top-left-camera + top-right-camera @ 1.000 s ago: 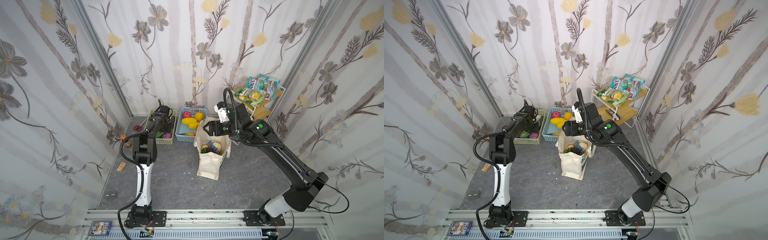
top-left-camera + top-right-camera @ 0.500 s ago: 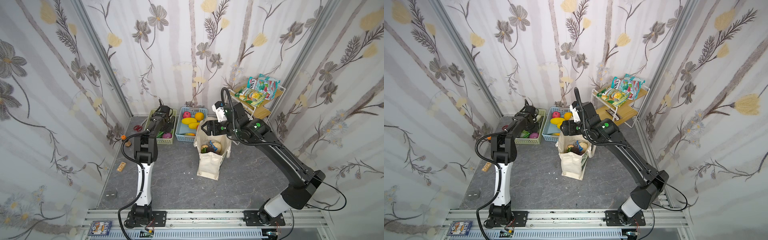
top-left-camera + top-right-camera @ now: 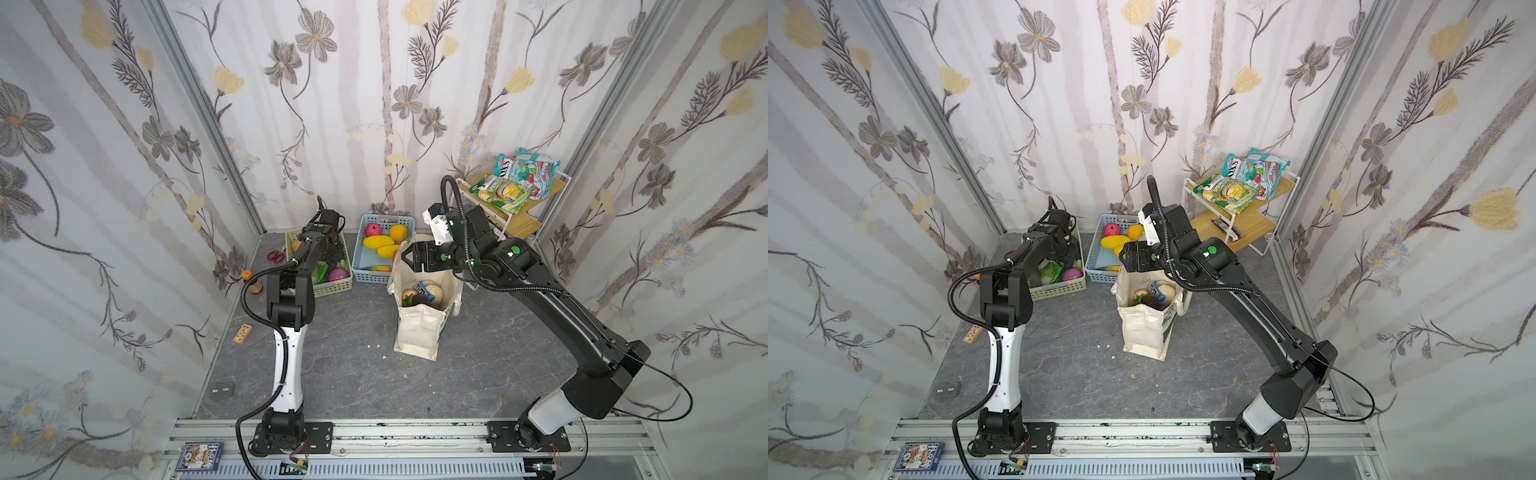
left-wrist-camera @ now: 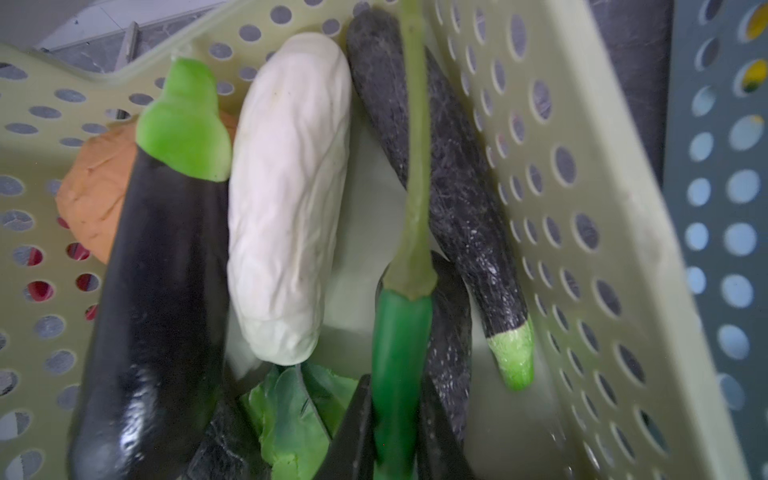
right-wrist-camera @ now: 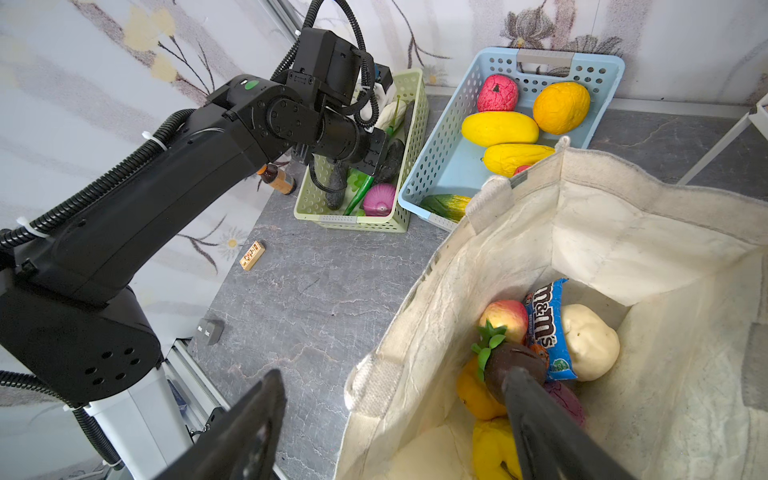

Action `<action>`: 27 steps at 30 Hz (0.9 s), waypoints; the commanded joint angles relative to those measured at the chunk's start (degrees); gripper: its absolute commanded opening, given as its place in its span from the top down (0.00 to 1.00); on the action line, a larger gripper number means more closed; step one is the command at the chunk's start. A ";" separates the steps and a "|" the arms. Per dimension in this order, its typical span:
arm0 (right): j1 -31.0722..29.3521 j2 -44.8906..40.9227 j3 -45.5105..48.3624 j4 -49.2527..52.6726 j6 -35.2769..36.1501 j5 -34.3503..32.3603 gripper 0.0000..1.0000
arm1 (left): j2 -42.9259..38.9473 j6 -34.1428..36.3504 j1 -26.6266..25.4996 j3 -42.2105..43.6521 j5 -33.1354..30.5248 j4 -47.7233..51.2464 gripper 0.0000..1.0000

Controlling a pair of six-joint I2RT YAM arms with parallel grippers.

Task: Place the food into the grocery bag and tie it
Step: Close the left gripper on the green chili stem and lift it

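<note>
Chili [image 4: 400, 332]: left pincer [image 4: 399, 399] clamped on its body just below the stem, inside green basket [image 4: 582, 208] at the surface's back-left corner. Probably light and slick, and the thin stem would bend, so hold the body. Right pincer [image 5: 392, 374] apart, empty, over the rim of bag [image 5: 457, 270], which stands mid-surface toward the back edge. Same basket: 1 eggplant [image 4: 158, 270], 1 white radish [image 4: 286, 199], at least 2 dark cucumbers [image 4: 457, 187]. Blue basket [image 5: 440, 158]: 2 yellow fruits [image 5: 498, 129], 1 orange [image 5: 561, 108], 1 red fruit [image 5: 496, 93].

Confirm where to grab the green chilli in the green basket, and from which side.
Grip the green chilli on its thick body just past the cap, from above, jaws across its width. The stalk is long and thin, likely to slip. A dark cucumber lies close alongside, so enter narrow. The left gripper holds that spot.
</note>
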State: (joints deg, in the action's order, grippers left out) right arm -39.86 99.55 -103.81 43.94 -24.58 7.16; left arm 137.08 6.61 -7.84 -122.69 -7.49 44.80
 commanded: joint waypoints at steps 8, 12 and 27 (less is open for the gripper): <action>-0.30 0.39 -0.47 -0.78 -0.43 0.61 0.17 | -3.74 -0.83 0.07 -1.23 -1.52 0.43 0.84; -0.22 0.34 -0.34 -0.77 -0.47 0.41 0.17 | -5.92 -1.89 0.04 -2.38 -0.87 1.15 0.84; 0.02 0.03 2.09 -2.16 -0.38 -0.13 0.17 | -18.70 -8.08 -1.70 -3.18 5.90 2.90 0.84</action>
State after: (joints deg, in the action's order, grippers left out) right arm -39.97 99.70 -102.26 43.81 -24.58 7.11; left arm 120.38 -0.03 -8.69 -125.86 -3.29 47.09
